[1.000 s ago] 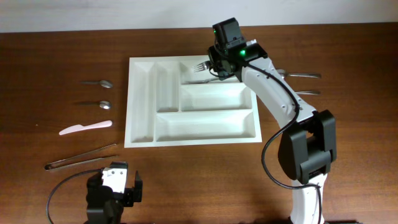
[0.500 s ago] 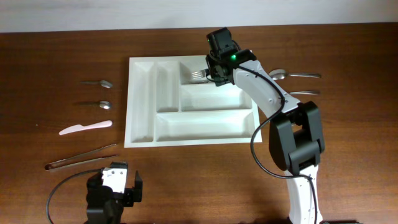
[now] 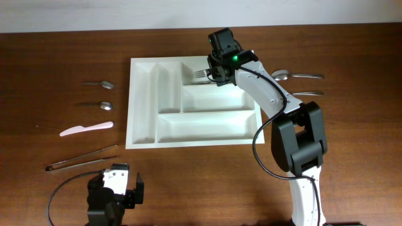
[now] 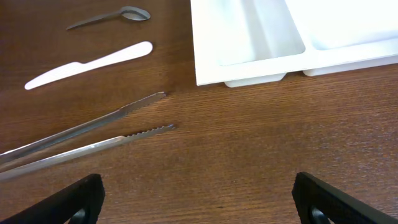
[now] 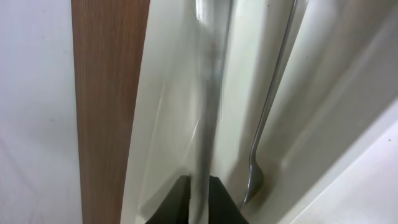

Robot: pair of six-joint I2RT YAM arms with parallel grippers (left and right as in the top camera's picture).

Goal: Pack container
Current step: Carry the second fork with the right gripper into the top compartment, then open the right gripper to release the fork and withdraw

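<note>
I see the white tray (image 3: 143, 100) in the middle of the table, a bit nearer the far edge. My right gripper (image 3: 217, 72) hangs over the tray's far right corner, its fingers opening to let go of a fork (image 3: 201, 75) with prongs pointing to the left edge, and a thin metal handle (image 5: 273, 93) lies in that slot just beside it. My left gripper (image 4: 202, 202) sits by the near edge, fingers wide apart, close to the tongs (image 4: 81, 140).
</note>
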